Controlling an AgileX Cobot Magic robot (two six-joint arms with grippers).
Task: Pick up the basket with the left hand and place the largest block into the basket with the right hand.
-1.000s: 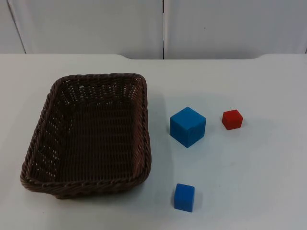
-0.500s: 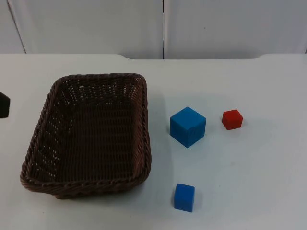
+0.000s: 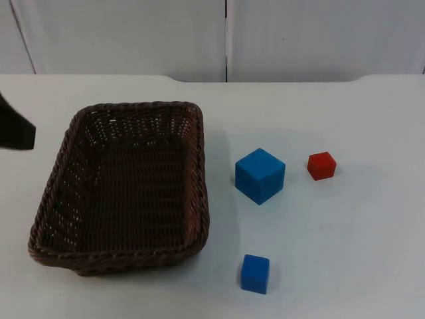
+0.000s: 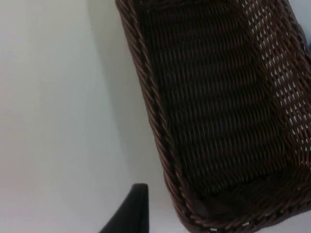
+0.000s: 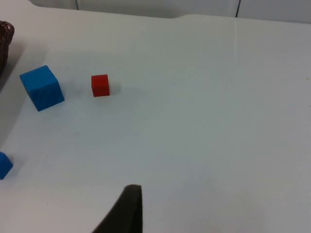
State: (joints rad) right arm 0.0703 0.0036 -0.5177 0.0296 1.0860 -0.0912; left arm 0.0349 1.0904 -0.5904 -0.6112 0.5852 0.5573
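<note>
basket (image 3: 123, 186) set on bench (image 3: 345, 232), long way runs near to far | left hand (image 3: 14, 127) seen just left of basket's far left rim, nearer arm, grip cannot be told | big block (image 3: 259, 175) right of basket | right hand (image 5: 127, 208) waits, grip cannot be told

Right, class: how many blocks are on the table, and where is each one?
3. The large blue block sits right of the basket, the red block further right, and the small blue block nearest the camera. The basket looks empty.
</note>
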